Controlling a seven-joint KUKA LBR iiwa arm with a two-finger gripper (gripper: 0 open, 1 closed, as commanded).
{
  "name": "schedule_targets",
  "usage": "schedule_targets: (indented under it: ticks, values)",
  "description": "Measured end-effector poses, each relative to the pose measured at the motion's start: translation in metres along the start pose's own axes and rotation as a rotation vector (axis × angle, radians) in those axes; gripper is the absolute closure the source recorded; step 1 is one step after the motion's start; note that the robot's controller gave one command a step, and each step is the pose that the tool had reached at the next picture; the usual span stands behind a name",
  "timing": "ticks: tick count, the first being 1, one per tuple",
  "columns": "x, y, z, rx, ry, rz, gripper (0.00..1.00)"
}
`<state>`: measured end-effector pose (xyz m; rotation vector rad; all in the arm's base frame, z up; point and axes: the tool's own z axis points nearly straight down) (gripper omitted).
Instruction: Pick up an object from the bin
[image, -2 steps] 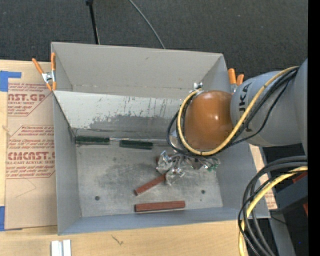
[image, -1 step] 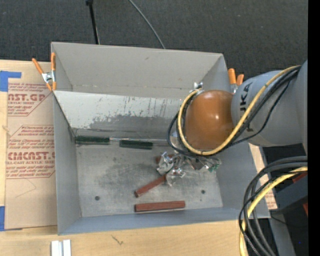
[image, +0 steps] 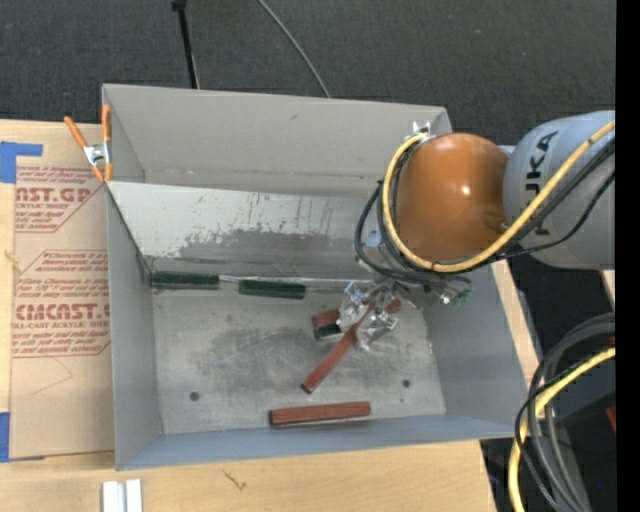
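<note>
My gripper (image: 366, 322) is low in the bin's right half, under the arm's orange cover. A brown stick (image: 328, 365) lies slantwise below and left of it, and the stick's upper end reaches right up to the gripper. A small brown block (image: 325, 322) sits just left of the gripper. Whether either piece is gripped is hidden.
A longer reddish-brown bar (image: 319, 412) lies flat along the bin's front wall. Two dark green handles (image: 184, 281) (image: 272, 289) on thin metal rods lie along the foot of the back wall. The arm covers the bin's right rear corner.
</note>
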<state>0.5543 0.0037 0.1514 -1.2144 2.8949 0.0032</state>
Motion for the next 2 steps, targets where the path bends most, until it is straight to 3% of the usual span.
schedule_targets:
  ticks: [1,2]
  values:
    - [0.0,0.0,0.0,0.0,0.0,0.0,1.0]
    - [-0.01,0.0,-0.131,0.002,-0.001,-0.006,1.0]
